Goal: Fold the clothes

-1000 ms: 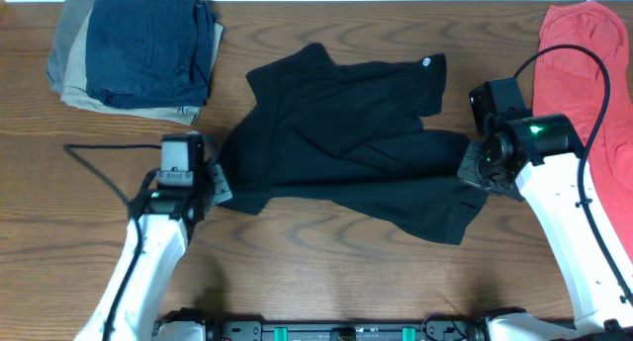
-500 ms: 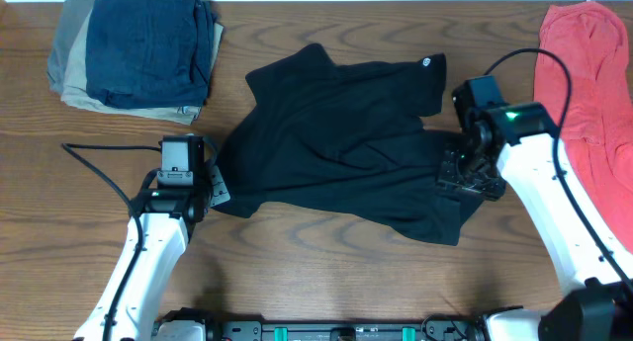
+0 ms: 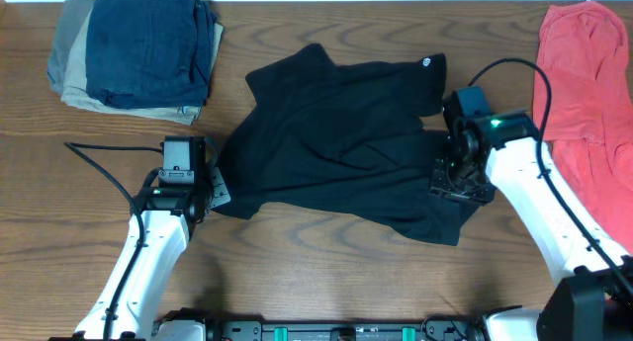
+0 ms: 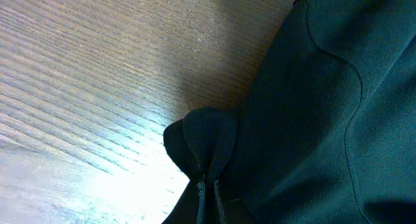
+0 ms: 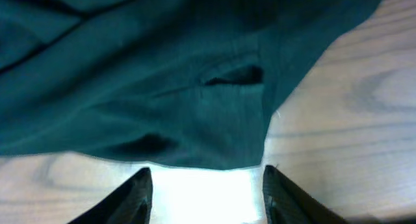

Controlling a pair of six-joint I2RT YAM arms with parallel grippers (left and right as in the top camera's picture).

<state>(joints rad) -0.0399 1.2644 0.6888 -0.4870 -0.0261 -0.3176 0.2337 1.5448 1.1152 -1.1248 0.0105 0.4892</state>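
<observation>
My left pincer (image 3: 211, 190) is clamped on a bunched corner of the black garment (image 3: 341, 143), the cloth puckering into a tight fold at the grip. My right pincer (image 5: 207, 197) stands apart, its fingers (image 5: 138, 193) empty over bare wood, with the garment's hem just ahead of the tips. The garment lies crumpled across the middle of the table (image 3: 326, 272), stretching from one pincer to the other, a small white logo (image 3: 427, 61) at its far right corner. A red-pink shirt (image 3: 584, 74) lies at the far right edge. A folded navy and khaki stack (image 3: 143, 49) sits at the far left.
</observation>
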